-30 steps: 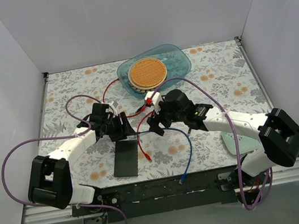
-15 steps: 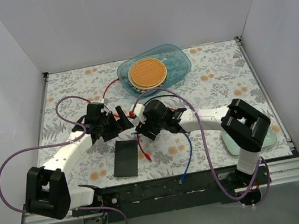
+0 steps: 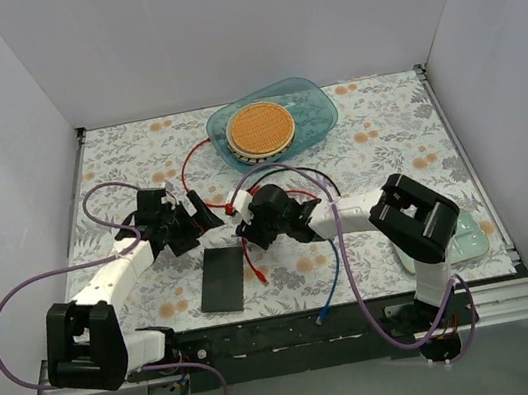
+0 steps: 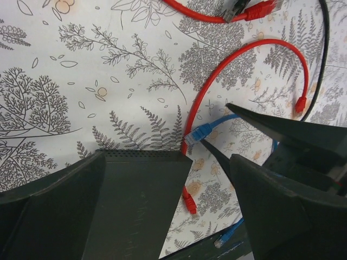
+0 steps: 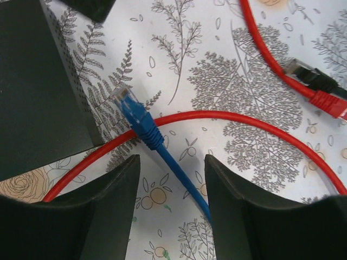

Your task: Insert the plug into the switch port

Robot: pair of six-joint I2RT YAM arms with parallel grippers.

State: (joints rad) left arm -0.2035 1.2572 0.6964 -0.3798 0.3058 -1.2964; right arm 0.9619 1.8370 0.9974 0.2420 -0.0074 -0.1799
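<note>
right fingers (image 5: 103,211) open astride the blue cable (image 5: 179,179), its plug (image 5: 130,105) beside the switch (image 5: 38,81); left fingers (image 4: 282,206) wide open.

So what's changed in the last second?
The left fingers opened wide and drew back left. The right arm swung left; the right fingers now straddle the blue cable behind its plug, narrowing. Switch, red cables and bowl stayed put.

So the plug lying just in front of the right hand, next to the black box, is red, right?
No, that plug is blue, not red. The right wrist view shows it just in front of the right hand, next to the black box.
</note>
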